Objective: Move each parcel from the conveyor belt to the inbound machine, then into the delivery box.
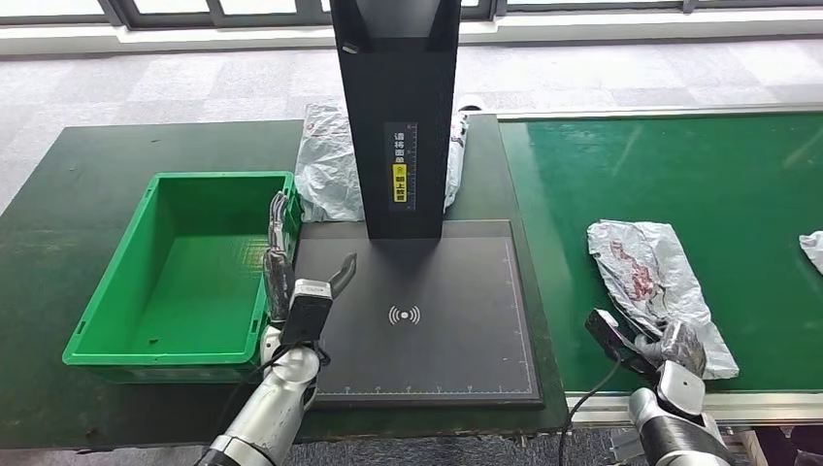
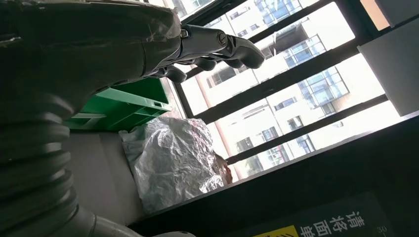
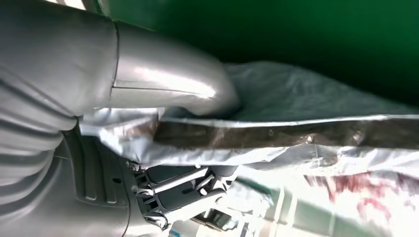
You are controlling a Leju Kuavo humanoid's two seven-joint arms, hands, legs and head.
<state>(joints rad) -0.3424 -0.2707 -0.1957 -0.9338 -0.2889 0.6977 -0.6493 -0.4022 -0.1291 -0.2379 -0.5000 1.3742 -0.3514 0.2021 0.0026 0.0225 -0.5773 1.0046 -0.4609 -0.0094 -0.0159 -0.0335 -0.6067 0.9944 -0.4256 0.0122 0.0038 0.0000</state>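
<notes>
**Desk:** What are you seeing, biggest first?

**Me:** I have the conveyor belt [image 1: 670,184] on the right, a flat matte green surface with a pale metal edge. Left of it a dark green table [image 1: 68,194] carries the inbound machine [image 1: 427,311]: a smooth black slab with a white signal mark and a ruled border, and a tall black column rising from its back edge with a yellow label. Beyond that is grey speckled floor, and through the left wrist camera I see dark window bars with pale buildings outside.

**Desk:** And the delivery box?

**Me:** The delivery box [image 1: 107,320] is a green moulded plastic crate with sloping walls, sitting just left of the slab.

**Desk:** Parcels?

**Me:** One crinkled silver-grey plastic parcel [image 1: 645,267] with reddish print lies on the belt near its front edge. A second bag [image 1: 325,165] of the same shiny film sits behind the column. A scrap of a third [image 1: 813,248] shows at the right border.

**Desk:** Hands?

**Me:** My right hand [image 1: 670,345] grips the near end of the belt parcel, thumb under the film and fingers [image 3: 178,190] curled over the top. My left hand [image 1: 281,257] holds nothing, fingers loosely parted, upright between crate and slab.
</notes>
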